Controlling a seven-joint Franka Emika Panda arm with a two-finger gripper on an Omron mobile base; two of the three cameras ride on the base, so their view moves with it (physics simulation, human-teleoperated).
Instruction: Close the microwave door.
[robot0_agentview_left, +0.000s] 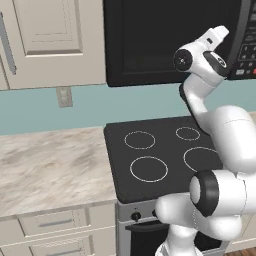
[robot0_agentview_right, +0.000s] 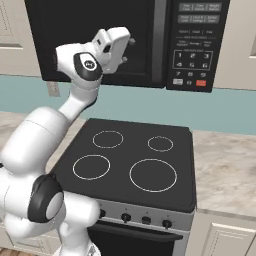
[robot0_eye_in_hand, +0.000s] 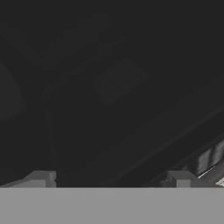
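Pressing step judged in hand: gripper (robot0_agentview_right: 131, 42) held against microwave door (robot0_agentview_right: 90, 35), upper centre of frame. Door appears nearly flush. Fingers (robot0_eye_in_hand: 41, 178) spread wide, nothing held. Final forward push judged needed.

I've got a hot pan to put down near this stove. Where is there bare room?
The marble counter left of the cooktop, below the wall outlet, is bare. So is the counter right of it. In front of the microwave door it is crowded: the gripper sits there.
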